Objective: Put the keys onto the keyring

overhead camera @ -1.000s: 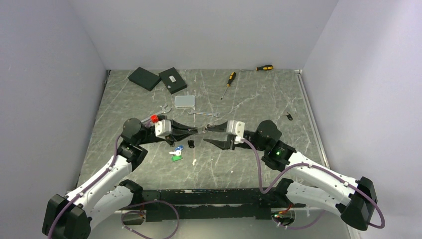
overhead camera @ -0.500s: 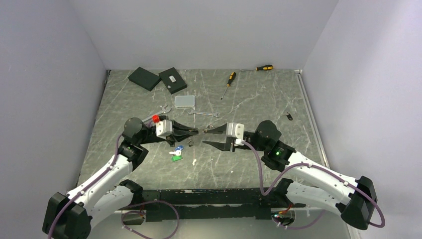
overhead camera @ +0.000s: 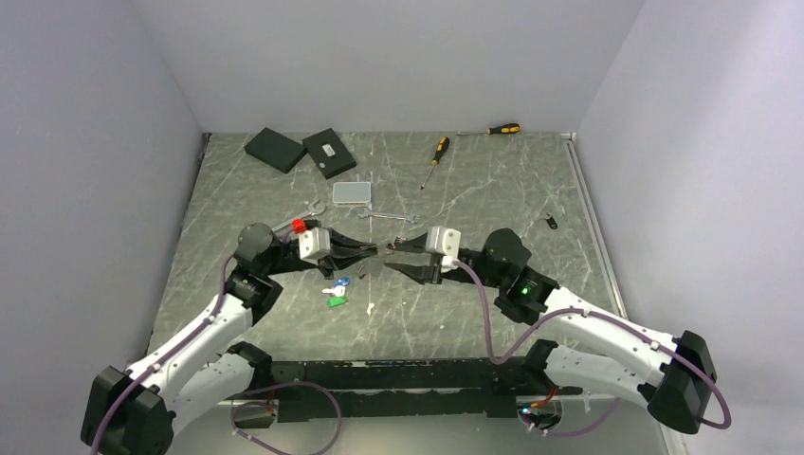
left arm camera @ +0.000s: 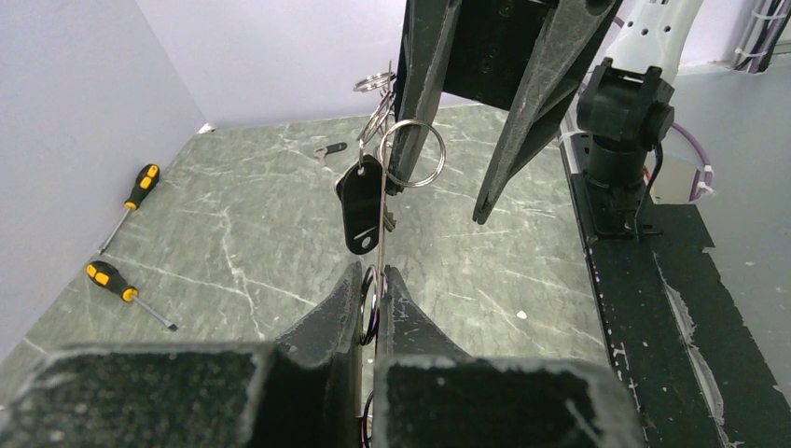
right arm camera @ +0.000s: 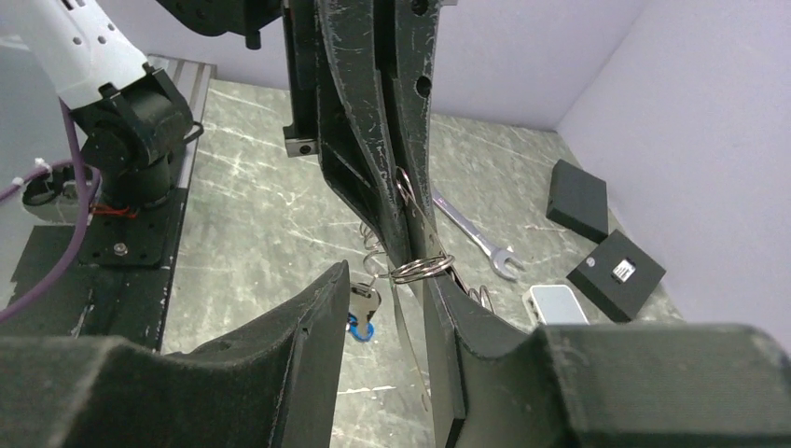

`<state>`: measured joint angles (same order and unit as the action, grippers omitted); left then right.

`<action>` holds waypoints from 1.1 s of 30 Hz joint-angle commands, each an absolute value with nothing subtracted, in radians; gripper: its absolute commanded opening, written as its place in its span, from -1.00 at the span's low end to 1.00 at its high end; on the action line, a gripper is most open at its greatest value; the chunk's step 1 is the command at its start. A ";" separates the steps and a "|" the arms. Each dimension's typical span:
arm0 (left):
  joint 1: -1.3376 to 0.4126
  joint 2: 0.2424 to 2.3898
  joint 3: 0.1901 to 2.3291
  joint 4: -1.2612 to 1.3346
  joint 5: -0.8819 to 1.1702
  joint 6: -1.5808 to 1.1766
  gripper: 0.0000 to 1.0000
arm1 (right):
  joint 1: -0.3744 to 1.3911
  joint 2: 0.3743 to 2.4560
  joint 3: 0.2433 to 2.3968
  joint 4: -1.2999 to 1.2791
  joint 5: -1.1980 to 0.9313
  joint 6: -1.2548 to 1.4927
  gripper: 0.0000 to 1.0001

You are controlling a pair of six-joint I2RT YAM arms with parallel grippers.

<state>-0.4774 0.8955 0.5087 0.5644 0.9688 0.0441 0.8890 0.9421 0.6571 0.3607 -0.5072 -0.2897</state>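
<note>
Above the table's middle my left gripper (overhead camera: 376, 250) is shut on the keyring (left arm camera: 383, 219), a thin wire running up from its tips (left arm camera: 373, 273). A black-headed key (left arm camera: 361, 207) and a small split ring (left arm camera: 415, 154) hang on the wire. My right gripper (overhead camera: 393, 256) faces it tip to tip, open. Its jaws (right arm camera: 390, 280) stop just short of the left fingertips, and the split ring (right arm camera: 422, 269) touches its right finger. A silver key with a blue bit (right arm camera: 362, 302) shows in the gap. Blue (overhead camera: 336, 283) and green (overhead camera: 335, 301) keys lie on the table; another black key (overhead camera: 550, 223) lies far right.
Two spanners (overhead camera: 391, 218) (overhead camera: 308, 209) lie just behind the grippers, with a clear plastic box (overhead camera: 351, 192) further back. Two black boxes (overhead camera: 275, 149) (overhead camera: 328, 152) and two screwdrivers (overhead camera: 436, 150) (overhead camera: 502, 128) sit along the back. A small white bit (overhead camera: 370, 308) lies near the keys.
The right gripper has slid slightly left, closer to the left fingertips, and its jaws have narrowed a little. The left gripper stays shut on the wire.
</note>
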 commanded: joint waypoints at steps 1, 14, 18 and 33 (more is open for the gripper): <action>-0.483 0.863 0.513 0.577 0.967 0.079 -1.00 | 0.890 0.934 0.700 0.417 -0.425 -0.228 -0.24; -0.492 0.844 0.517 0.531 0.954 0.121 -1.00 | 0.890 0.969 0.716 0.422 -0.345 -0.167 -0.38; -0.496 0.841 0.521 0.514 0.959 0.138 -1.00 | 0.890 0.973 0.721 0.430 -0.328 -0.170 -0.38; -0.517 0.825 0.532 0.431 0.952 0.218 -1.00 | 0.890 0.999 0.754 0.428 -0.233 -0.159 -0.32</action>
